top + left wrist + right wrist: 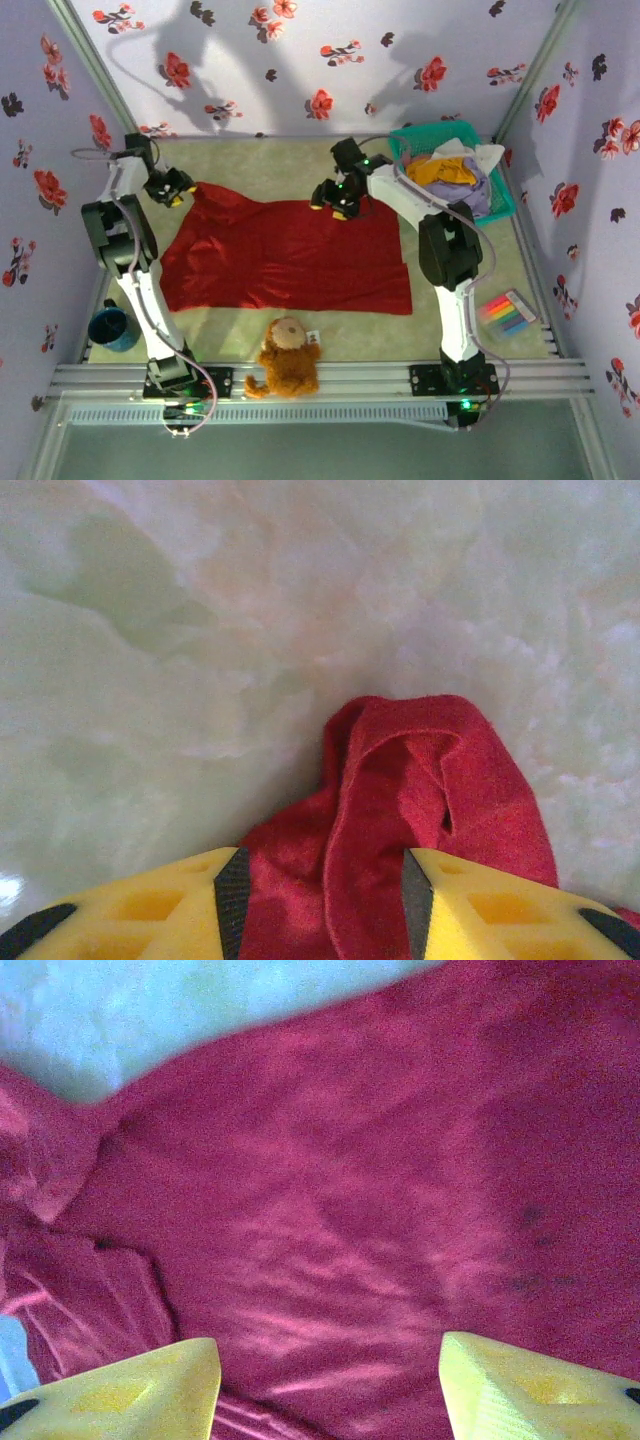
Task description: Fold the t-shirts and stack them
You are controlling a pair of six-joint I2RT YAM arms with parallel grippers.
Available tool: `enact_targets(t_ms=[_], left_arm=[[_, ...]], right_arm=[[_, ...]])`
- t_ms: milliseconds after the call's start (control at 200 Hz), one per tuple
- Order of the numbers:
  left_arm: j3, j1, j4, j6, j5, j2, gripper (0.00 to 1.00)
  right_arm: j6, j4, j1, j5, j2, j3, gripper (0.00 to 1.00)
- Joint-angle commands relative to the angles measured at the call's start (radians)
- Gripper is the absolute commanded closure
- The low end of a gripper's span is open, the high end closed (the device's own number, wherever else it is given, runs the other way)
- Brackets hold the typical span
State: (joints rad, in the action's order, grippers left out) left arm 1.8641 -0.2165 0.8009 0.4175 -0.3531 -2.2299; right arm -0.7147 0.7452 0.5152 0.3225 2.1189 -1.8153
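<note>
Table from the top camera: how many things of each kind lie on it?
Soft cloth shirts: 4 (deep-red, mustard-orange, lavender, white)
Teal plastic mesh basket: 1
Brown plush teddy toy: 1
Dark blue mug: 1
Pack of coloured markers: 1
Total: 8

1. Red shirt [290,255] is showing plain deep red, no print; a few darker specks are showing up in the right wrist view.
2. Basket [432,130] is reading teal, mesh pattern.
3. Mustard shirt [447,172] is showing orange-yellow, lavender shirt [480,200] pale purple, white shirt [455,150] plain white.
4. Teddy [288,360] is showing brown, with a white tag.
5. Mug [112,328] is reading dark blue.
6. Markers [508,315] are showing mixed pink, green, blue and purple.
7. Walls [350,60] are showing lavender with a red-and-black flower print.
8. Table [280,160] is reading pale green-beige, mottled.
9. Left arm [135,290] and right arm [460,320] are showing white and black.
10. Left fingers [150,905] are showing yellow with black pads [232,895]; right fingers [130,1395] are showing yellow.
</note>
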Motion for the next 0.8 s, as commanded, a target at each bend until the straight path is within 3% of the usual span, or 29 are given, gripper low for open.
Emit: enact_targets(t_ms=[0,175,350,485,795], left_arm=[[0.073,0.016,0.006,0.011,-0.011,-0.038,0.53],[0.140,0.036,-0.017,0.020,-0.007,-0.126,0.60],[0.192,0.046,-0.026,0.040,-0.019,-0.153,1.00],[0.189,0.049,-0.009,0.032,-0.021,-0.122,1.00],[0.119,0.049,0.001,0.031,-0.043,-0.012,1.00]], right_arm=[[0.051,0.103,-0.053,-0.092,0.002,-0.052,0.39],[0.090,0.141,-0.117,-0.094,0.014,-0.076,0.39],[0.135,0.191,-0.155,-0.190,0.052,-0.117,0.39],[0.196,0.241,-0.155,-0.371,0.126,-0.211,0.40],[0.246,0.230,-0.154,-0.577,0.260,-0.332,0.46]])
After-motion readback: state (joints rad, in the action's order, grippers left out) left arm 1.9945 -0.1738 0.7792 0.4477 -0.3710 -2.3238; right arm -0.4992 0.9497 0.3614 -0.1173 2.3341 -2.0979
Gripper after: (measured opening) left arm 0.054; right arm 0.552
